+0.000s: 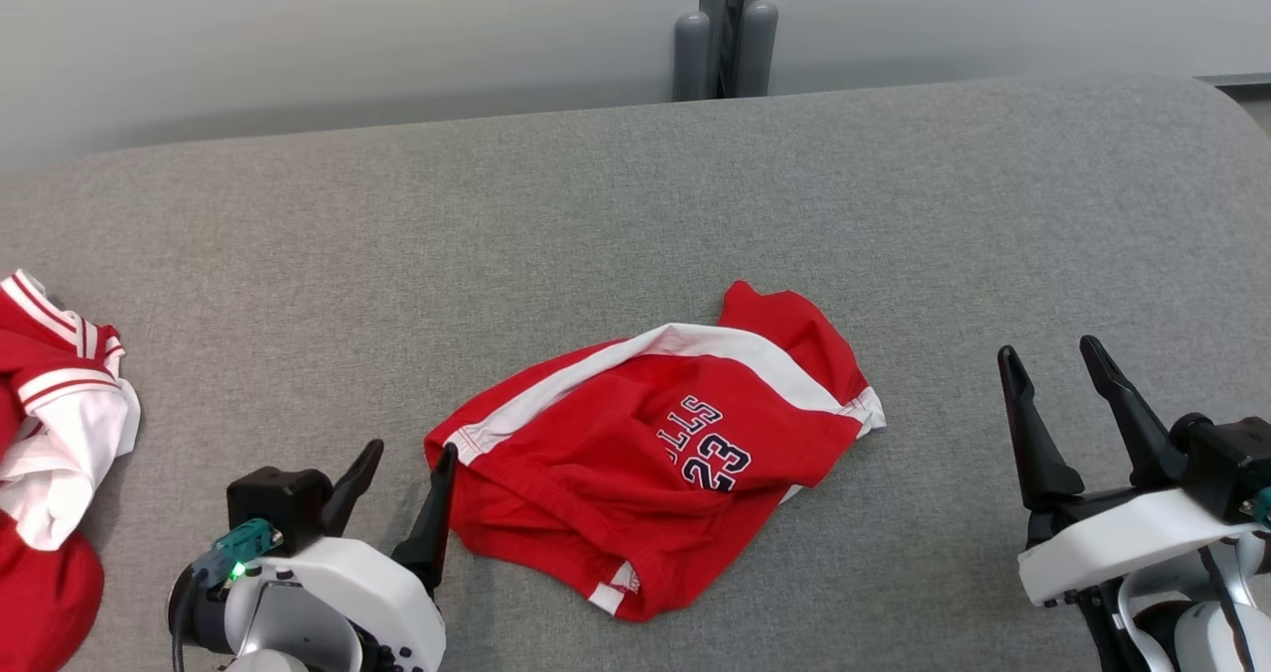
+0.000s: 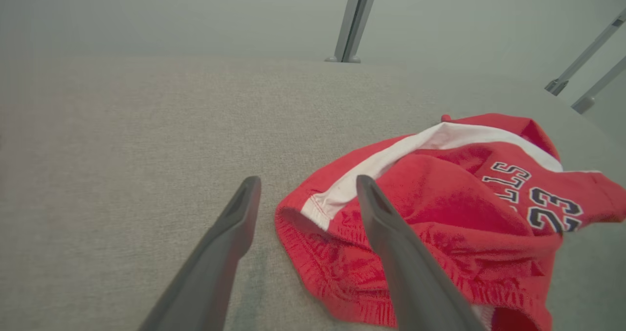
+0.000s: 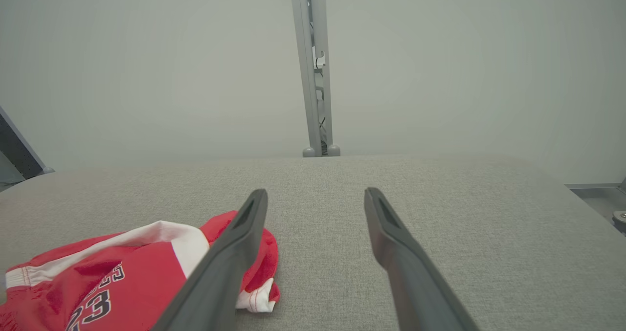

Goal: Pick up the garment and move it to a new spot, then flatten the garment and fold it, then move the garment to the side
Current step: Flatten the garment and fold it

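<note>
A crumpled pair of red shorts (image 1: 645,444) with a white side stripe and the number 23 lies near the front middle of the grey fabric surface (image 1: 635,215). My left gripper (image 1: 409,452) stands open just left of the shorts' waistband corner, its right finger close to the cloth. In the left wrist view the shorts (image 2: 440,209) spread to the right behind the right finger (image 2: 391,238). My right gripper (image 1: 1053,354) is open, well to the right of the shorts, with nothing between its fingers. The right wrist view shows the shorts (image 3: 122,272) at lower left.
A pile of other red and white garments (image 1: 50,434) lies at the surface's left edge. A grey metal post (image 1: 725,27) rises behind the far edge. The surface's rounded right corner (image 1: 1221,106) is at upper right.
</note>
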Tool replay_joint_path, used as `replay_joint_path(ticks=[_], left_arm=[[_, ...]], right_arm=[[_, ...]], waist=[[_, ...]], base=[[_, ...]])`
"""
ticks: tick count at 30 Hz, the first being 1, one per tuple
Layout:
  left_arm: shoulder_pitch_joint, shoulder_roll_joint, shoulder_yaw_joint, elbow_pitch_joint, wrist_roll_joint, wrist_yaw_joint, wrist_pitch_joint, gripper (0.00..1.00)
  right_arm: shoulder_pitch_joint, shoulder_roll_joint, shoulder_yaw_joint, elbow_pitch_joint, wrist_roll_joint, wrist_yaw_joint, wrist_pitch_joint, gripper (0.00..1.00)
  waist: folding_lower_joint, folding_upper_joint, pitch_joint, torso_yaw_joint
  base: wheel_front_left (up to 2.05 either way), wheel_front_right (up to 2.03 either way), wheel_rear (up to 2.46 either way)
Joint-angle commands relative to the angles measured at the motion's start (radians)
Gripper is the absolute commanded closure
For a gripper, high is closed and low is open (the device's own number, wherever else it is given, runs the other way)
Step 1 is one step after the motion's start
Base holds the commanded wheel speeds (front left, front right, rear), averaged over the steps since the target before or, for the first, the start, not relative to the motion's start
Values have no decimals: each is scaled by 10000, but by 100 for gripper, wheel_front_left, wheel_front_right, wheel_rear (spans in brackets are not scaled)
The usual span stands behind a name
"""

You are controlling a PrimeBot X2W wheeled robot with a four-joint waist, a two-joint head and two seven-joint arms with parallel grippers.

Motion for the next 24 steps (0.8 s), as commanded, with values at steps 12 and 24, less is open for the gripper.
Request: replay_joint_path(ticks=[12,24], left_arm=[[-1024,-341,-113,1723,-1288,-1196,1018,0],[-1566,-384,-18,2457,-1402,-1561,668,100]], right_arm=[[-481,-57,148,323,173,3,-216,0],[-631,-472,1306,826,1447,5,40,0]], waist=[[0,0,721,-444],[0,0,1060,-535]], base=[[0,0,0],[0,0,0]])
